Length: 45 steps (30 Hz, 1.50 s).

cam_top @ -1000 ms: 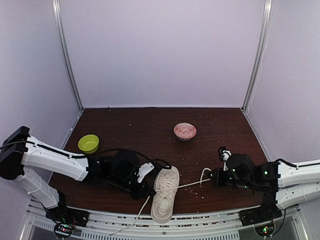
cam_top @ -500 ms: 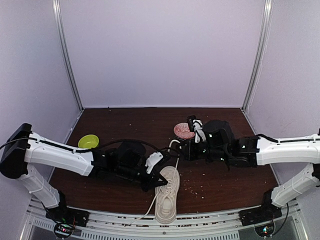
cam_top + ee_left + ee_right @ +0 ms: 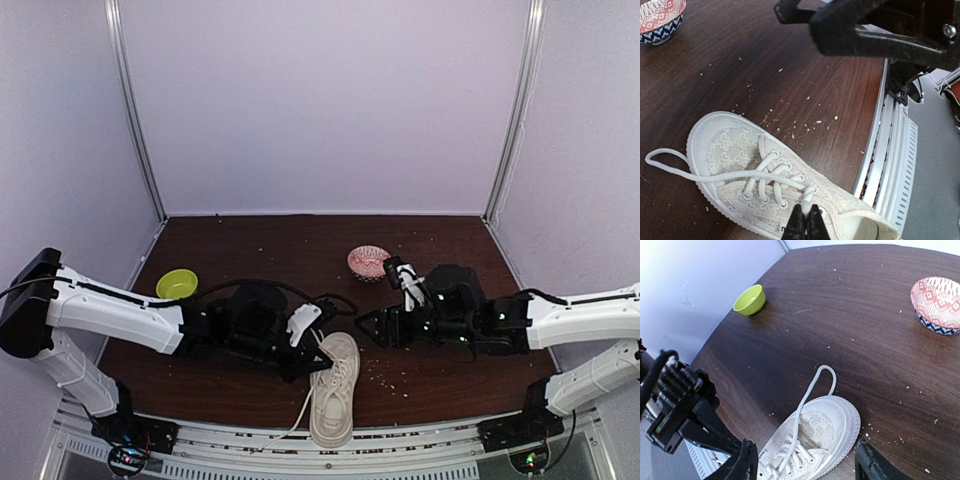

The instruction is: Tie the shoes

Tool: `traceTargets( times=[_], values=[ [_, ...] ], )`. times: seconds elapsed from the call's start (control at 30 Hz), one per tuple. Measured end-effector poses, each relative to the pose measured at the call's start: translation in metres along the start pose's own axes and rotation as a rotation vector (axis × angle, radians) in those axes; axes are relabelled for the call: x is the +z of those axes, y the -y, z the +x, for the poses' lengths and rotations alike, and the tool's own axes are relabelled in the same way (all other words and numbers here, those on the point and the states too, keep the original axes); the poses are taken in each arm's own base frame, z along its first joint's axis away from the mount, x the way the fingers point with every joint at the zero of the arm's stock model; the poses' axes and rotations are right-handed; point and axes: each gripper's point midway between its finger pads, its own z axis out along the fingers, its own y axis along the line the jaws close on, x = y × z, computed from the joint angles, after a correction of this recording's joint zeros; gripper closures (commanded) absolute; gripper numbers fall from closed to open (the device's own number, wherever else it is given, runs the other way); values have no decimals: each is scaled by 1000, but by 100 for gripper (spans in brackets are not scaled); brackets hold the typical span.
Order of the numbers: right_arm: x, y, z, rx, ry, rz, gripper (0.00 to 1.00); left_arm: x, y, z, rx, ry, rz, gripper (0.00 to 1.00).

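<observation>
The cream shoe [image 3: 334,402] lies at the table's near edge, toe pointing away from the arm bases. My left gripper [image 3: 805,220] is shut on a white lace right at the top eyelets of the shoe [image 3: 740,165]. That lace [image 3: 700,175] runs forward over the toe and ends in a slack loop on the wood. My right gripper [image 3: 366,326] hovers just past the toe, open and holding nothing. In the right wrist view its black fingers [image 3: 740,466] stand wide on either side of the shoe's toe [image 3: 832,425], the lace loop [image 3: 826,374] beyond them.
A red patterned bowl [image 3: 369,263] sits behind the right gripper and a green bowl [image 3: 177,286] at the left. A second lace [image 3: 296,420] trails off the front edge onto the metal rail [image 3: 890,145]. Crumbs dot the wood.
The right arm swung from the right side to the centre carrying the lace end, then opened and let it go. The lace now lies slack over the toe. The left gripper kept its hold.
</observation>
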Motion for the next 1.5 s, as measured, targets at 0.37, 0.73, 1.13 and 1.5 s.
traceTargets(
  times=[0.37, 0.73, 1.13, 1.5],
  values=[
    [8, -16, 75, -164, -104, -188, 52, -1, 3, 1, -41, -9, 29, 100],
    [46, -47, 96, -303, -187, -257, 68, -1, -1, 6, -60, -43, 31, 100],
    [50, -53, 99, -327, -176, -263, 100, 1, -3, 4, -71, -46, 30, 74],
    [45, -46, 94, -275, -114, -240, 100, 3, -9, 27, -131, -58, 45, 69]
  ],
)
